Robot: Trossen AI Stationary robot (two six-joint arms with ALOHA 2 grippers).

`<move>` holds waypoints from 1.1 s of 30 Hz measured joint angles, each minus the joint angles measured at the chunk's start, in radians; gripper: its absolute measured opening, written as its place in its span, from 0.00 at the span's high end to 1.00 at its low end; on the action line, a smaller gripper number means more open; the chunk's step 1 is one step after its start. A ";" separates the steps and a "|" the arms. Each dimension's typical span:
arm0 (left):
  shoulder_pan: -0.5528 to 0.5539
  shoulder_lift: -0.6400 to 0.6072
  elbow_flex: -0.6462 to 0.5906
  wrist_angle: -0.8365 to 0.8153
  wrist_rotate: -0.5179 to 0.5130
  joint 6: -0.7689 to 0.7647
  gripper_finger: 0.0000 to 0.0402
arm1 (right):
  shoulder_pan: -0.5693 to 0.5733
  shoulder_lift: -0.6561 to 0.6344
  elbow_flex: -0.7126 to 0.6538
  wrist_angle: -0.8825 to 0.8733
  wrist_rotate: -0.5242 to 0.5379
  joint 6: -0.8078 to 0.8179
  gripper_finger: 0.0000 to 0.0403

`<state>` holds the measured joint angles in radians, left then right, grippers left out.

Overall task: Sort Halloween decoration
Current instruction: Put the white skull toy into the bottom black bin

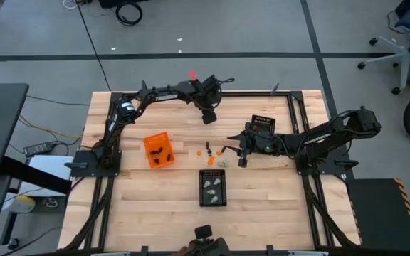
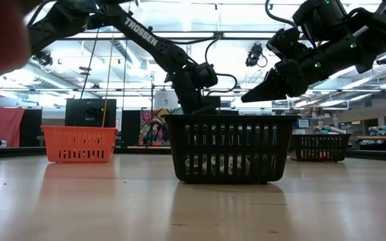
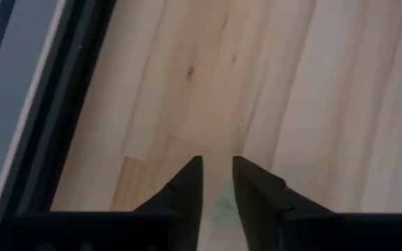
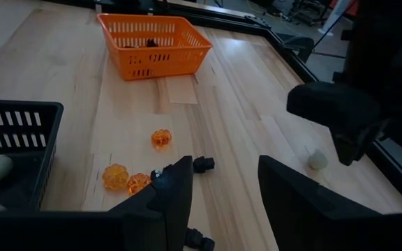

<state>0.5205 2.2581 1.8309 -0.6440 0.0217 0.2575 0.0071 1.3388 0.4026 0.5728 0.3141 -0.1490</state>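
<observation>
Nearest bin: black mesh bin (image 2: 230, 147) fills the middle of the low view, standing mid-table, a little toward the near side, with pale grey-white pieces (image 1: 213, 186) in it.

Left jaws: left gripper (image 3: 217, 183) has its fingers a narrow gap apart; a pale blur sits between them in the left wrist view, but whether it is a held piece cannot be told. It hangs above bare wood near the far edge.

Right jaws: right gripper (image 4: 223, 183) stands spread with nothing between the fingers, well above the table by the loose pieces mid-table.

Loose decoration: three orange pumpkins (image 4: 160, 138) and small black pieces (image 4: 202, 164) lie just beyond the right fingers, near one another; one pale piece (image 4: 317, 159) lies apart, below the left gripper as the right wrist view shows it.

Sorted so far: black pieces (image 1: 161, 153) lie in the orange bin (image 1: 145, 142) towards the left edge; a second black mesh bin (image 1: 263, 122) stands towards the far right corner.

Progress: judged well along, with only a handful left on the wood.

Risk, crowding: the black piece lies close to the pumpkins, so closing jaws could nudge a neighbour away or catch two colours.

Risk, rolling: small rounded pieces would likely skid if a fingertip clips them.

Risk, arms: both grippers work the same middle area and could collide.
</observation>
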 joint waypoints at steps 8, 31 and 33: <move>0.021 0.000 -0.004 -0.056 0.070 -0.028 0.60 | 0.000 0.000 0.000 0.001 0.000 0.000 0.59; 0.005 0.049 -0.003 -0.150 0.069 0.004 0.57 | 0.005 0.000 0.001 0.002 0.003 0.007 0.59; 0.004 0.048 -0.003 -0.163 0.068 0.022 0.59 | 0.005 0.000 0.001 0.002 0.003 0.007 0.59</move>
<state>0.5246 2.3066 1.8282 -0.8075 0.0892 0.2793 0.0120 1.3384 0.4034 0.5748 0.3172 -0.1417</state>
